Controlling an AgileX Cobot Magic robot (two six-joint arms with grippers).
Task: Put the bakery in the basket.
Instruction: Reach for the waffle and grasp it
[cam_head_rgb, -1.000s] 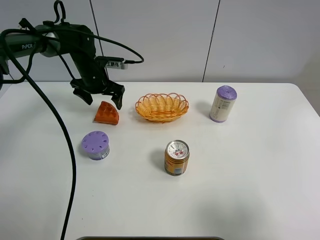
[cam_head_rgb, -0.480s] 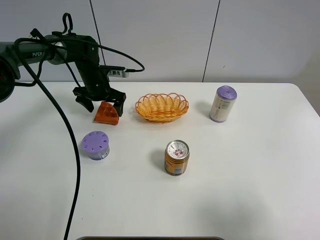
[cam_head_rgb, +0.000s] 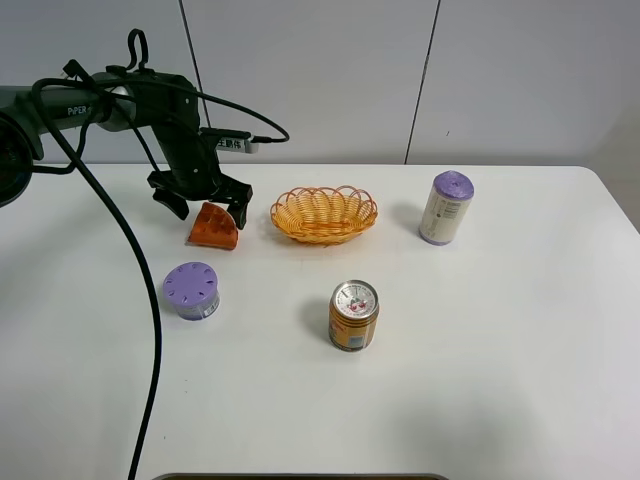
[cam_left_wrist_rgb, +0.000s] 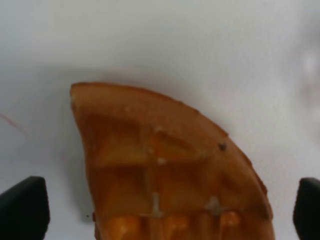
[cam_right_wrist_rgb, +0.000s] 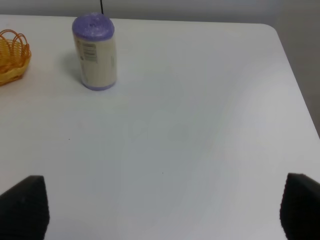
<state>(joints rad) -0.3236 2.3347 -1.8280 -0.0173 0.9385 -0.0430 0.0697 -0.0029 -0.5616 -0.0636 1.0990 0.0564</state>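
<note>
Bakery (cam_head_rgb: 213, 227), a small orange-brown waffle wedge with a grid top, is seen lying flat on the white counter (cam_head_rgb: 500, 350) in the upper left of the exterior high frame. It is set just left of the basket (cam_head_rgb: 300, 228) and is not in it. The left pincer (cam_head_rgb: 210, 210) is held low over the wedge with its jaws spread apart, one black finger to each side of it. In the left wrist view the bakery (cam_left_wrist_rgb: 165, 170) is found between the two fingertips (cam_left_wrist_rgb: 22, 207) of the left pincer (cam_left_wrist_rgb: 165, 210), and a strip of bare counter is shown on either side, so nothing is clamped. The wedge's curved edge is turned away from the wrist camera. The basket is empty and is placed at upper centre of the exterior high frame. A low purple-lidded tub (cam_head_rgb: 191, 290) is seen below the bakery, a drink can (cam_head_rgb: 353, 316) near mid-frame, and a purple-capped canister (cam_head_rgb: 445, 208) at upper right. The right pincer (cam_right_wrist_rgb: 161, 206) is shown only in its wrist view, spread wide over bare counter, with the canister (cam_right_wrist_rgb: 95, 52) and the basket's edge (cam_right_wrist_rgb: 10, 55) ahead of it.
</note>
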